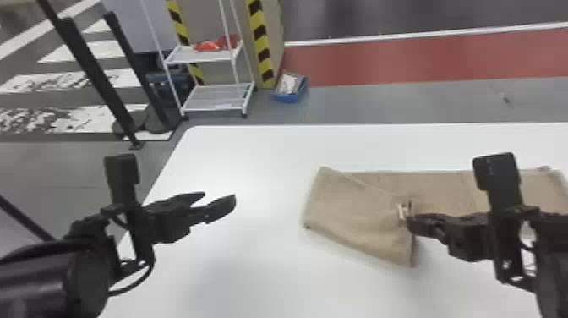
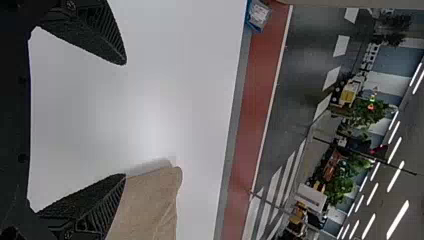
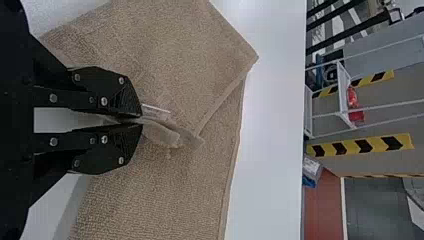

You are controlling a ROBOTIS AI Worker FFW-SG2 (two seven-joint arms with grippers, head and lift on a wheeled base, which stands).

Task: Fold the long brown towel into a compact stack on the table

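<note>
Pinching a bunched bit of the long brown towel [image 1: 350, 211], the right claw [image 1: 409, 220] is clamped on the cloth near the towel's left end, and a small pale strip [image 3: 156, 111] sticks out beside its tips. The towel lies on the white bench [image 1: 249, 160], stretching off to the right behind the right arm [image 1: 503, 237]. Its left end is turned over at a slant, with one corner of the flap jutting toward the robot past the long strip of cloth. The left claw [image 1: 219, 195] hangs over the left part of the bench, its fingers spread well apart with nothing between them, well away from the towel. Beyond the bench, on the floor, stand a white rack [image 1: 203, 59] holding something red [image 1: 215, 44], and a blue bin [image 1: 288, 98].
</note>
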